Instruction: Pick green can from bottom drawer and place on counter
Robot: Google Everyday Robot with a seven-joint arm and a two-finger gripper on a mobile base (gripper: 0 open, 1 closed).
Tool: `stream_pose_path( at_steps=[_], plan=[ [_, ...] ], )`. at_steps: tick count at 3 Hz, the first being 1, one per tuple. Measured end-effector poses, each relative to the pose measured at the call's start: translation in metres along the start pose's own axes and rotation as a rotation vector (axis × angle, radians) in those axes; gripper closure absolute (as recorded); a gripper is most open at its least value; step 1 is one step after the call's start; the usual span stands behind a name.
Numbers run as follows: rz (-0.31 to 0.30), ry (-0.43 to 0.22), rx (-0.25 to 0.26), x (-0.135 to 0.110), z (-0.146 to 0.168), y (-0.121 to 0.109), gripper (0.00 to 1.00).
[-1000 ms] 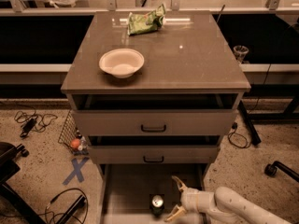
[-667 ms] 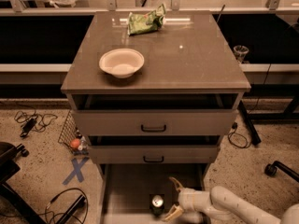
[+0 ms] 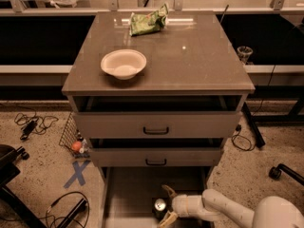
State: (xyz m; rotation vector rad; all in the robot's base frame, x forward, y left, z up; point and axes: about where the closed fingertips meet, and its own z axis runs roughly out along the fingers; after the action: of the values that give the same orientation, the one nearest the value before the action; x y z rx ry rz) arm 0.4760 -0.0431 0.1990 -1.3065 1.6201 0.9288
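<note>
The green can stands upright in the open bottom drawer, its silver top showing, near the drawer's front middle. My gripper reaches in from the right on a white arm. Its two tan fingers are spread, one behind the can and one in front, straddling the can's right side. The counter is the broad glossy top of the cabinet above.
A white bowl sits on the counter's left part and a green snack bag at its back. The two upper drawers are slightly open. Cables, a blue floor cross and a small basket lie to the left.
The arm has slid left along the drawer, bringing the spread fingers from beside the can to around it. The can has not moved.
</note>
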Motion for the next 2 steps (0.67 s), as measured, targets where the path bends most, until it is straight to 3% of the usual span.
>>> stream_pose_path(
  at_steps=[1,2],
  plan=[
    [0.012,0.02,-0.044,0.0154,0.0216,0.0027,0.18],
    [0.024,0.012,-0.052,0.0152,0.0312,0.0023,0.41]
  ],
)
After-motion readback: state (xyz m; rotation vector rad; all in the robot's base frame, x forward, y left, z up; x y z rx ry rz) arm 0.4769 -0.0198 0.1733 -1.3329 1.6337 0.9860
